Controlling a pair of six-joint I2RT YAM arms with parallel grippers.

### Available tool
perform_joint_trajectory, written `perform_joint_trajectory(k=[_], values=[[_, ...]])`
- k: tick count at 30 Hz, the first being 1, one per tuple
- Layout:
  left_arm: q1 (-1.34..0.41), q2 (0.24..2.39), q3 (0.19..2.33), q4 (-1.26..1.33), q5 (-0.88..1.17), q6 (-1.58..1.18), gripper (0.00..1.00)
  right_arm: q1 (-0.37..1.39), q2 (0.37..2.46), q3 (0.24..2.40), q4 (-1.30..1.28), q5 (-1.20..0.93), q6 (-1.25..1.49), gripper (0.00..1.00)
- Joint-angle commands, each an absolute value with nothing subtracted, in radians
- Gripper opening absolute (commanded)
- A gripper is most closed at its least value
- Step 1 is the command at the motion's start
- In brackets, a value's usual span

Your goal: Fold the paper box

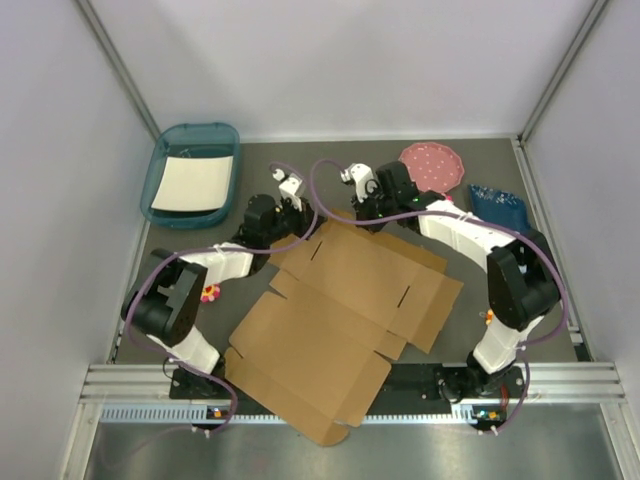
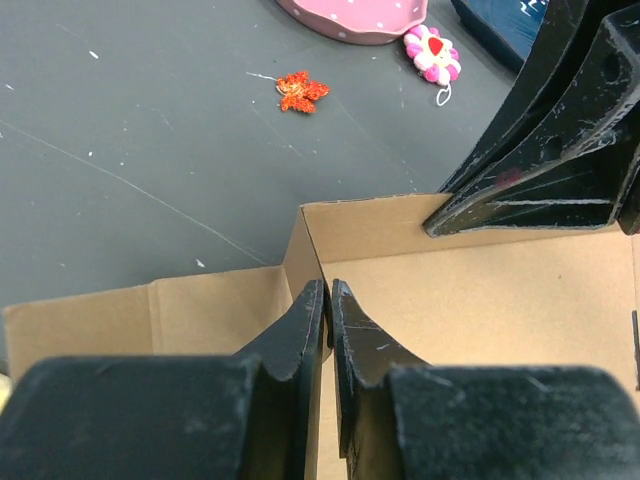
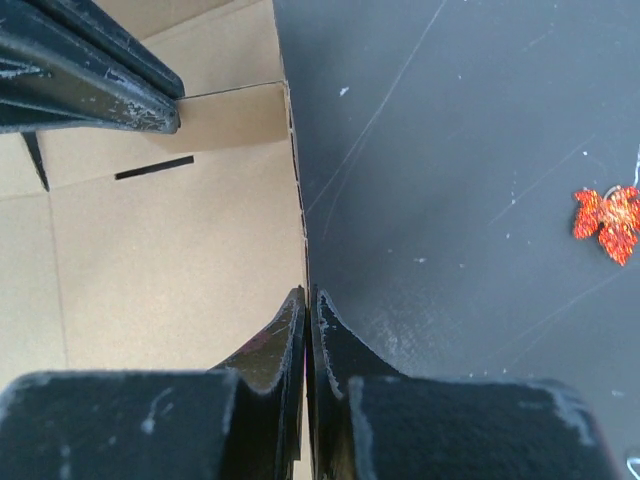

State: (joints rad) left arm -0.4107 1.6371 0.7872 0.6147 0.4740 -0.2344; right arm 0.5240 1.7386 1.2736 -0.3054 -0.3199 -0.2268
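Observation:
The paper box point(image 1: 340, 310) is a brown corrugated die-cut sheet lying mostly flat in the middle of the table, with its near corner over the front rail. My left gripper point(image 1: 298, 224) is shut on a raised flap at the box's far edge; in the left wrist view point(image 2: 328, 300) the cardboard point(image 2: 470, 290) edge stands between the jaws. My right gripper point(image 1: 371, 219) is shut on the same far edge a little to the right; in the right wrist view point(image 3: 308, 302) the thin cardboard point(image 3: 170, 250) edge sits between the jaws. Each wrist view shows the other gripper's fingers point(image 2: 560, 150) point(image 3: 90, 80) close by.
A teal tray point(image 1: 160, 170) with white paper stands at the back left. A pink dotted plate point(image 1: 433, 165) and a blue bag point(image 1: 498, 206) lie at the back right. A red glitter leaf point(image 2: 300, 90) point(image 3: 608, 222) and a flower toy point(image 2: 432, 52) lie on the mat beyond the box.

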Motion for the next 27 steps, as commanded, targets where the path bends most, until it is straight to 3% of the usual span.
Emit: perform_joint_trajectory(k=[1,8,11,12,14,15,17,24,27], values=[[-0.497,1.571,0.723,0.759,0.339,-0.253,0.10,0.557,1.651,1.223,-0.155,-0.163,-0.212,0.00],[-0.549,1.496,0.732,0.681,0.242,-0.226,0.16,0.577,1.638,1.207,-0.164,-0.144,-0.213,0.00],[-0.549,1.412,0.741,0.571,0.198,-0.192,0.30,0.577,1.628,1.200,-0.169,-0.144,-0.224,0.00],[-0.548,1.384,0.749,0.539,0.174,-0.183,0.42,0.575,1.625,1.197,-0.170,-0.146,-0.227,0.00],[-0.546,1.288,0.744,0.456,0.086,-0.163,0.53,0.577,1.615,1.189,-0.170,-0.150,-0.233,0.00],[-0.546,1.254,0.732,0.431,0.052,-0.166,0.63,0.575,1.611,1.186,-0.167,-0.152,-0.233,0.00],[-0.546,1.159,0.710,0.381,0.009,-0.160,0.69,0.575,1.606,1.180,-0.163,-0.152,-0.235,0.00],[-0.546,0.979,0.626,0.045,-0.161,-0.394,0.66,0.577,1.600,1.177,-0.160,-0.179,-0.230,0.00],[-0.546,0.971,0.534,0.023,-0.164,-0.490,0.64,0.575,1.605,1.170,-0.160,-0.196,-0.226,0.00]])
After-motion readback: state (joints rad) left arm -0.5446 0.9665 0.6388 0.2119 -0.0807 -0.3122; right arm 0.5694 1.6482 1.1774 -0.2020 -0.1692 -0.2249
